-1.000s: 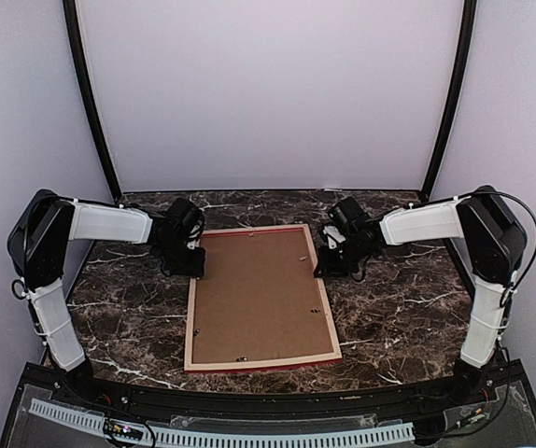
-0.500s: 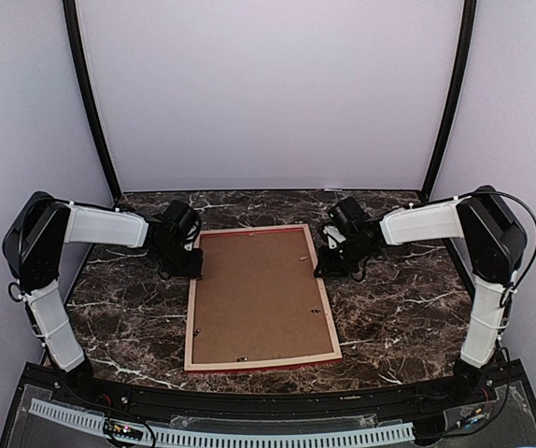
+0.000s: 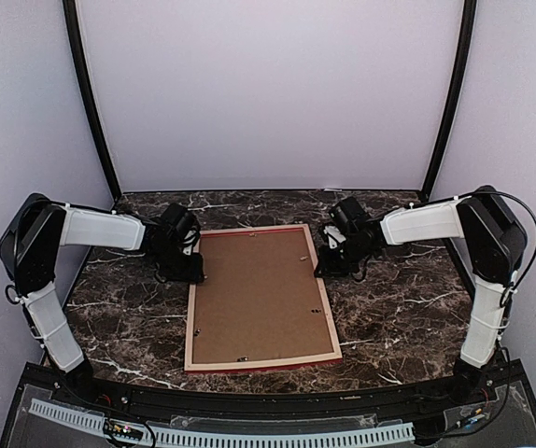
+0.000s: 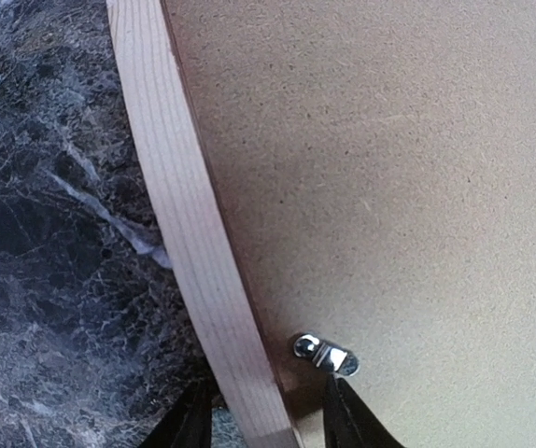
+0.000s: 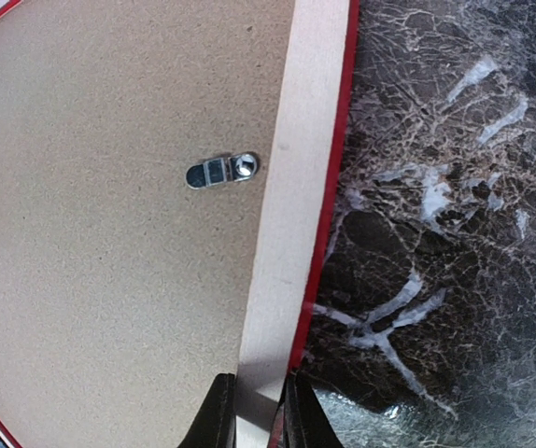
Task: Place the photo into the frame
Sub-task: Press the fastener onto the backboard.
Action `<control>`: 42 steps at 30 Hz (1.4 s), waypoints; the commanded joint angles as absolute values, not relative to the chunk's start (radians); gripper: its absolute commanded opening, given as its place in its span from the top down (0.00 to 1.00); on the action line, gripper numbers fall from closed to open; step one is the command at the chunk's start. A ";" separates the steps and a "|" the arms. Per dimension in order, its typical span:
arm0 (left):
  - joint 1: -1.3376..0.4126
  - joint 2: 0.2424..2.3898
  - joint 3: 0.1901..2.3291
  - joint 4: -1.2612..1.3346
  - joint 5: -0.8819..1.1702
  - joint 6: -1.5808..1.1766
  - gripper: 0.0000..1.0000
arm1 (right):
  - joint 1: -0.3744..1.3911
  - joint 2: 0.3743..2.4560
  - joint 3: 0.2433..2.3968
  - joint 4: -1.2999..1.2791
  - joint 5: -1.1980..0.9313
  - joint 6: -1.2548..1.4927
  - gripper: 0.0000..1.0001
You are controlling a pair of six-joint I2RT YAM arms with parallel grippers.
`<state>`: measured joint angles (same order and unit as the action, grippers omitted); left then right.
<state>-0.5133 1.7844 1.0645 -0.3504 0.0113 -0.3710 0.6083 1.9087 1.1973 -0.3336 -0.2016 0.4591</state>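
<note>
The frame [image 3: 190, 327] lies face down on the marble table, pale wood back up, with a thin red edge showing. A plain brown backing board [image 3: 259, 294] fills it, so the photo is hidden. My left gripper [image 3: 191, 269] is at the frame's far left side. In the left wrist view its jaws [image 4: 268, 425] are open and straddle the wood rail [image 4: 179, 215], with a gap on the board side. My right gripper [image 3: 326, 265] is at the far right side, shut [image 5: 254, 415] on the frame's rail [image 5: 291, 187].
Small metal turn clips [image 4: 326, 355] [image 5: 223, 170] lie on the backing board near each gripper. More clips sit along the frame's sides and near edge. The dark marble table [image 3: 399, 317] is bordered by black posts and pale walls.
The left arm's shoulder and elbow have drifted left, and its gripper has shifted slightly down along the frame's left side. The frame and the right arm have not moved.
</note>
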 commanded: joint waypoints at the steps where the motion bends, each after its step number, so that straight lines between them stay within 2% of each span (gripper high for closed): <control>1: -0.517 1.777 1.056 -0.392 0.039 -0.357 0.56 | 0.606 1.905 1.180 -0.320 -0.212 0.434 1.00; 23: -0.517 1.921 1.176 -0.373 -0.051 -0.360 0.56 | 0.605 1.920 1.201 -0.330 -0.222 0.429 1.00; 34: -0.515 1.951 1.213 -0.367 -0.079 -0.374 0.47 | 0.605 1.932 1.218 -0.344 -0.225 0.418 1.00; 42: -0.515 1.972 1.225 -0.378 -0.124 -0.385 0.49 | 0.606 1.939 1.230 -0.352 -0.226 0.411 1.00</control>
<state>-0.5144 1.9167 1.2282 -0.3569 -0.0689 -0.3840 0.5964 1.9141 1.2114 -0.3466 -0.1936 0.4606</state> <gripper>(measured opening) 0.515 0.132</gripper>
